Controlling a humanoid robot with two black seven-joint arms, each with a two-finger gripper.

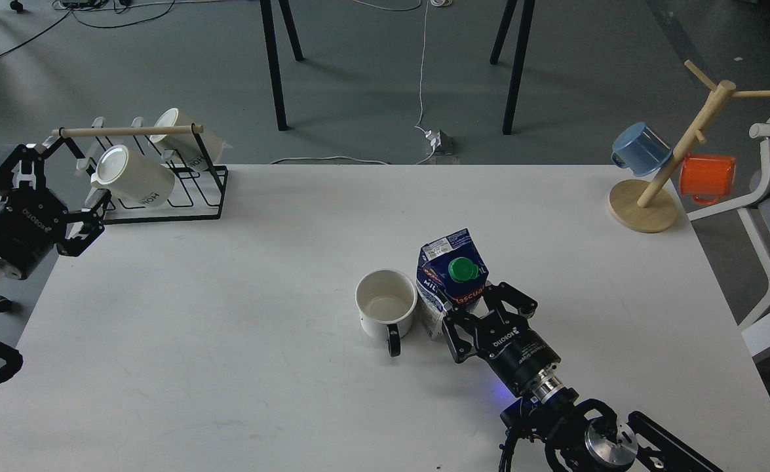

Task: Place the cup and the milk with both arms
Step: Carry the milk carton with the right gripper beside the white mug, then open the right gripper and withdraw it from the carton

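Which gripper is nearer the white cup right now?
Right. The right gripper is at the milk carton beside the cup; the left gripper is far off by the mug rack.

black arms, white lettering on each tool body, silver wrist rings.

"Pascual" in red and partial "MIL" on the milk carton [449,278], "ROBOTIQ" on the right gripper [473,308] body, "ROBOTIQ" on the left gripper [63,187] body, partial "HO" lettering on the cream mugs [132,176]
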